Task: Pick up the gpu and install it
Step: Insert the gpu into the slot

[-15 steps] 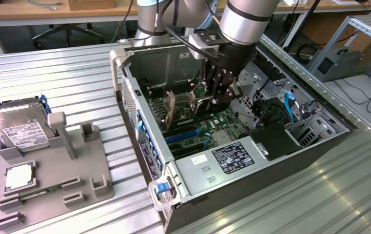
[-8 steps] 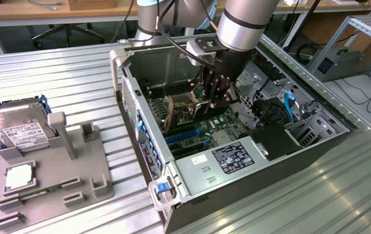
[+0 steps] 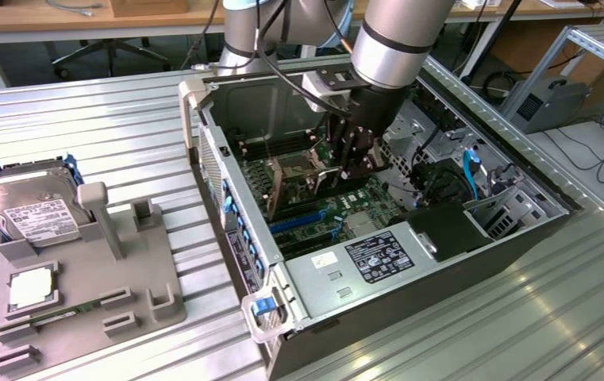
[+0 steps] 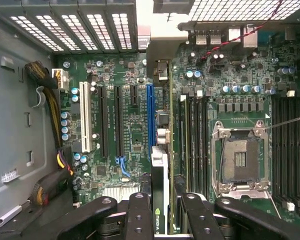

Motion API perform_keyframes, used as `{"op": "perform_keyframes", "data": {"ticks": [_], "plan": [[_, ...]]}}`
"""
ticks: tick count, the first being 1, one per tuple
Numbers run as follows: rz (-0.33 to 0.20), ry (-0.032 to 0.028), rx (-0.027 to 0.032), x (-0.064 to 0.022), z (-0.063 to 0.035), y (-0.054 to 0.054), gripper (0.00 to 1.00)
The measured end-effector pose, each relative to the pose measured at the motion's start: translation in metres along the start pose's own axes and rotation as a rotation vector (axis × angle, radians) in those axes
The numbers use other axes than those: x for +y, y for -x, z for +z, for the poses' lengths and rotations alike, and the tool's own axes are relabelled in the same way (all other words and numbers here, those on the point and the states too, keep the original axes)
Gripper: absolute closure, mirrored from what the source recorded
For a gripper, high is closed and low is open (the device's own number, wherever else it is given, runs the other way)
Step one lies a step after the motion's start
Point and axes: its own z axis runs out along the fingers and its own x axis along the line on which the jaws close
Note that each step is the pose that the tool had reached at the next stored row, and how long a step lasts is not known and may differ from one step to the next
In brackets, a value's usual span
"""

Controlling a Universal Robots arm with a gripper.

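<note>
1. Clamping the gpu (image 4: pixel 160 175) edge-on at the wrist frame's lower centre, our gripper (image 4: pixel 165 216) hung inside the computer case (image 3: pixel 280 103).
2. We judged pickup done; seating it near the blue slot (image 4: pixel 150 115) was left.

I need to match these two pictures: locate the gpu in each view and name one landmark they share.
Exterior view: gpu inside the open case, at the gripper tip, beside the CPU socket.
Wrist view: gpu edge-on between the fingers, beside the blue slot.
Shared landmark: the CPU socket.
</note>
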Motion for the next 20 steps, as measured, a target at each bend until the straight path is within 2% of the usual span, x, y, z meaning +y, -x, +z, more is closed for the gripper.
{"op": "perform_keyframes", "data": {"ticks": [6, 10, 14, 20], "plan": [[-0.001, -0.0004, 0.0000, 0.0012, 0.0008, -0.0001, 0.73], [-0.003, -0.0055, 0.0000, 0.0031, 0.0028, -0.0003, 0.73], [-0.003, -0.0066, -0.0002, 0.0053, 0.0033, -0.0005, 0.73], [-0.004, -0.0068, -0.0006, 0.0062, 0.0032, -0.0063, 0.73]]}}
